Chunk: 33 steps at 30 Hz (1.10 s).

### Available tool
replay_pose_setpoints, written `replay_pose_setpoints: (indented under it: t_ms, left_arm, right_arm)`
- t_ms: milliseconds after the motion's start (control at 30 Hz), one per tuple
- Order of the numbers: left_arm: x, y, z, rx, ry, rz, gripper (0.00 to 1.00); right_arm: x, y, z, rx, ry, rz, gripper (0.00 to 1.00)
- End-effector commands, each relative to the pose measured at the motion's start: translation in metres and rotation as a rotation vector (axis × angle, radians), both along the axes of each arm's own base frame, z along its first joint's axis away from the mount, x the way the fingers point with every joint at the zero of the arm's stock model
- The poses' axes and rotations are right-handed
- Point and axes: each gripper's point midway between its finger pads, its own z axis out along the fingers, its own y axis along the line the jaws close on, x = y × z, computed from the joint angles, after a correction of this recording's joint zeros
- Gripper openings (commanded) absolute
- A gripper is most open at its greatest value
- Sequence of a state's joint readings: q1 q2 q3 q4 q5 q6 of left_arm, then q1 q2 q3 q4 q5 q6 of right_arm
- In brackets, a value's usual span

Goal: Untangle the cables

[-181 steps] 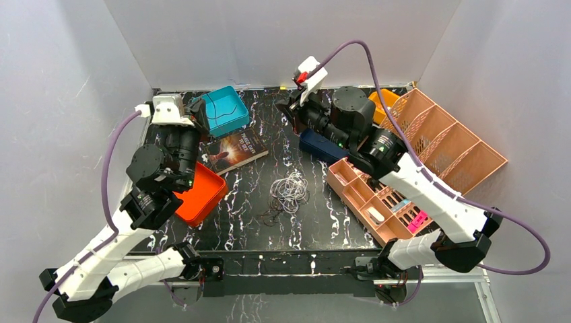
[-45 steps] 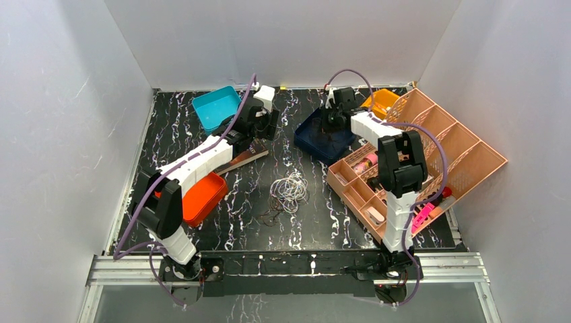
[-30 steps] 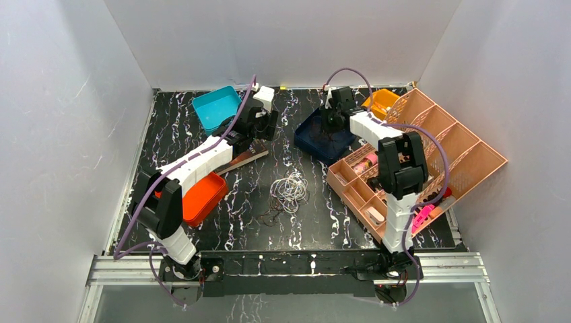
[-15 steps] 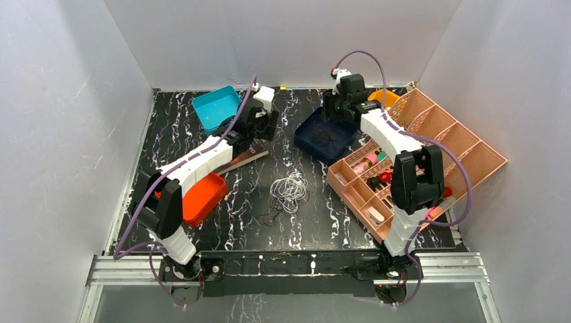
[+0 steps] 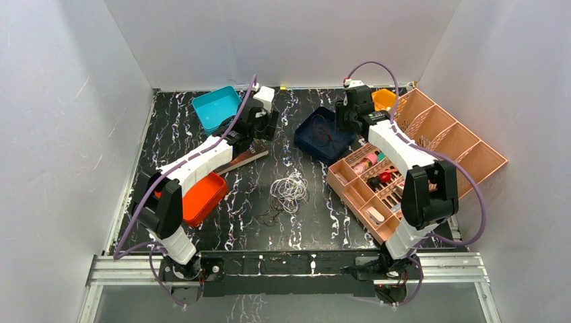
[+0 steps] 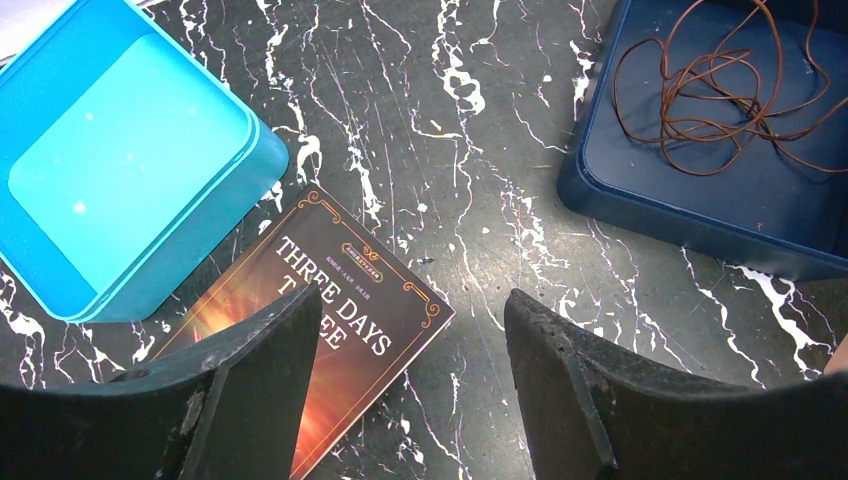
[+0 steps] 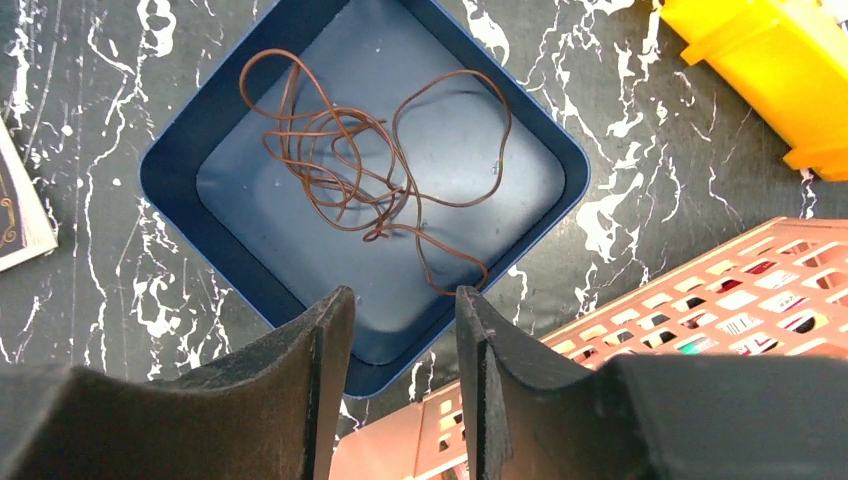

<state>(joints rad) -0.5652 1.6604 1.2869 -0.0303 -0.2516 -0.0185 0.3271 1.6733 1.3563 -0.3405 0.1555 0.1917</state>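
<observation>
The cables (image 5: 289, 190) lie as a whitish tangle of loops mid-table, with dark strands (image 5: 272, 216) trailing toward the near left. A separate brown cable (image 7: 360, 150) lies loose in the dark blue tray (image 7: 205, 125), also visible in the left wrist view as the brown cable (image 6: 720, 100). My right gripper (image 7: 403, 310) hovers open over the tray's near corner, with nothing between its fingers. My left gripper (image 6: 410, 330) hangs open and empty above the book's corner (image 6: 350, 300), apart from every cable.
A teal bin (image 5: 217, 108) stands at the back left and an orange-red tray (image 5: 202, 196) lies under the left arm. A yellow bin (image 7: 780, 60) sits behind a pink divided organizer (image 5: 438, 151) at the right, holding small items.
My right arm has come down over the blue tray, with its jaws wider; the brown cable has moved from the teal bin into the tray. The left arm has also come down, with its jaws wider; the tangle has not moved.
</observation>
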Motion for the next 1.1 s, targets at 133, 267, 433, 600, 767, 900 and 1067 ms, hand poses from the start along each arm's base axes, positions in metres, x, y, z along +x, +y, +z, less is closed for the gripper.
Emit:
replay_pose_setpoints:
  t_ms: [133, 267, 433, 600, 767, 900, 1067]
  left_arm:
    - [-0.001, 0.002, 0.020, -0.013, -0.047, 0.003, 0.66]
    - [-0.001, 0.002, 0.020, -0.013, -0.046, -0.001, 0.66]
    - [-0.001, 0.002, 0.020, -0.008, -0.046, 0.001, 0.66]
    - [-0.001, 0.002, 0.020, -0.010, -0.046, -0.001, 0.66]
    - [-0.001, 0.002, 0.021, -0.009, -0.050, -0.001, 0.67]
    - [0.000, 0.002, 0.019, -0.007, -0.046, -0.002, 0.67]
    - [0.000, 0.003, 0.019, -0.004, -0.046, 0.000, 0.67]
  right_arm:
    - [-0.002, 0.001, -0.016, 0.004, 0.049, -0.013, 0.50]
    - [0.003, 0.001, -0.028, -0.018, 0.071, -0.010, 0.46]
    - [0.016, -0.001, -0.047, -0.056, 0.101, -0.020, 0.41]
    - [0.029, 0.003, -0.052, -0.068, 0.088, -0.007, 0.35]
    - [0.035, 0.014, -0.047, -0.036, 0.065, 0.042, 0.30]
    - [0.035, 0.023, -0.026, 0.008, 0.027, 0.079, 0.33]
    - [0.032, 0.015, -0.005, -0.011, -0.005, 0.058, 0.41]
